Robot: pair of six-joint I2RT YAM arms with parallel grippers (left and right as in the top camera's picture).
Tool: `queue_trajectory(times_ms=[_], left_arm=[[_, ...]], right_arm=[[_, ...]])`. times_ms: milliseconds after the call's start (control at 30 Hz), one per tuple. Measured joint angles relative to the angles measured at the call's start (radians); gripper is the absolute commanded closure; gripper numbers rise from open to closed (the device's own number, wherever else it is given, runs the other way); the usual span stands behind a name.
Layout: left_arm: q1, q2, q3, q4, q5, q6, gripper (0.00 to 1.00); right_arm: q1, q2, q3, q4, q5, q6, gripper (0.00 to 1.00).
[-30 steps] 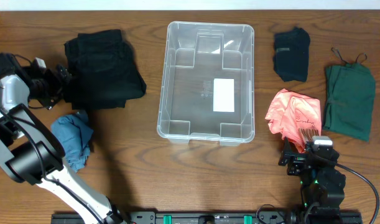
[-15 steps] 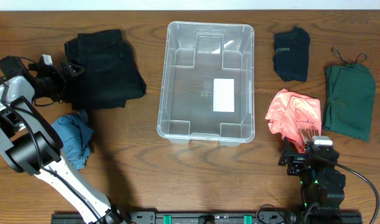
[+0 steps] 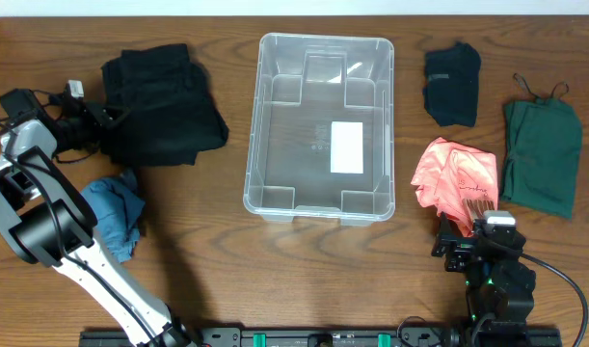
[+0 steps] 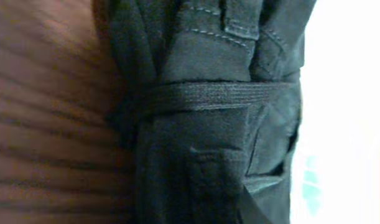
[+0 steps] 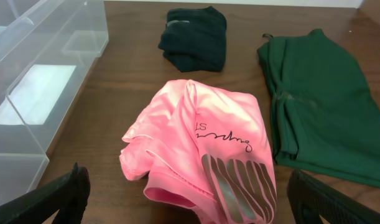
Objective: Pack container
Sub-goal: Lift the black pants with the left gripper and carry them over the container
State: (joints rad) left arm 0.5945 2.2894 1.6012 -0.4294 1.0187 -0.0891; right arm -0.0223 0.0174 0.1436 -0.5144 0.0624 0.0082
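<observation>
While we looked from above, the container (image 3: 304, 135), a clear plastic bin with rounded corners, stood in the middle of the wooden table (image 3: 207, 241), and nothing lay inside it; only a white label (image 3: 347, 147) showed on its base. To its left lay a pile of black trousers (image 3: 164, 106), and the left gripper (image 3: 93, 123) was at the left edge of this pile. In the left wrist view the black fabric (image 4: 202, 124) filled almost everything, gathered into folds with a belt loop across it, and the jaws had closed and held the cloth. A crumpled blue cloth (image 3: 116, 207) lay near the front, below the trousers. On the right side of the bin we saw a small dark folded garment (image 3: 452, 84), a dark green garment (image 3: 542, 154) and a pink garment (image 3: 458, 178) with printed letters. The right gripper (image 3: 465, 231) was just at the near edge of the pink one. Its fingers (image 5: 62, 196) stood wide apart and held nothing.
</observation>
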Motion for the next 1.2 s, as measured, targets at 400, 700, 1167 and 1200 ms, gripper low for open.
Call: queue_trajectory(times_ms=[400, 700, 1167, 1200], left_arm=[[-0.058, -0.191, -0.03, 0.006, 0.103, -0.094, 0.94], [-0.247, -0.705, -0.03, 0.162, 0.124, -0.209, 0.94], [-0.661, -0.752, -0.072, 0.102, -0.032, -0.352, 0.94], [-0.686, -0.729, -0.084, 0.106, -0.067, -0.366, 0.94]], right_arm=[[0.0, 0.0, 0.0, 0.0, 0.0, 0.0, 0.01], [0.0, 0.0, 0.0, 0.0, 0.0, 0.0, 0.01], [0.0, 0.0, 0.0, 0.0, 0.0, 0.0, 0.01], [0.0, 0.0, 0.0, 0.0, 0.0, 0.0, 0.01]])
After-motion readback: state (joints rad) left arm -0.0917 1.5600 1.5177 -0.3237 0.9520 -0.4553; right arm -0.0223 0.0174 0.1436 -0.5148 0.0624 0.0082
